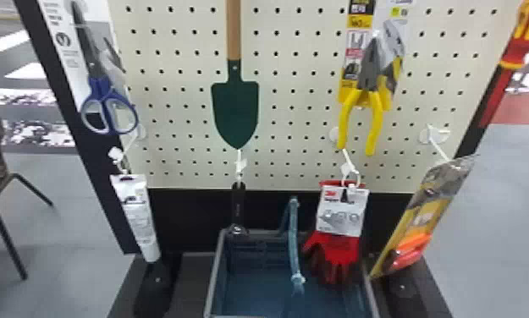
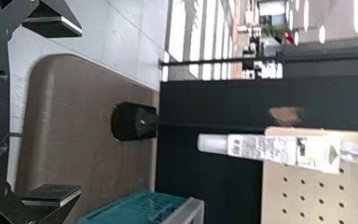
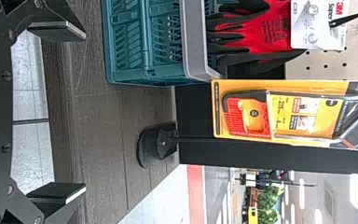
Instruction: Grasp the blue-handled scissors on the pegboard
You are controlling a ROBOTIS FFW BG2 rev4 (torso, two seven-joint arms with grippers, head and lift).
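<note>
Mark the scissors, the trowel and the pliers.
scissors [image 1: 98, 87], head view, where the blue handles meet.
trowel [image 1: 235, 105], head view, green blade.
pliers [image 1: 371, 99], head view, top of the yellow handles.

You are seeing a logo and printed words showing on the white card [image 3: 319, 25] of the red gloves [image 3: 256, 28] hanging low on the pegboard [image 1: 301, 105], while finer print is blurring on the yellow pack [image 3: 289, 114] at its right edge and the white tube [image 2: 270, 150] at its left edge.
</note>
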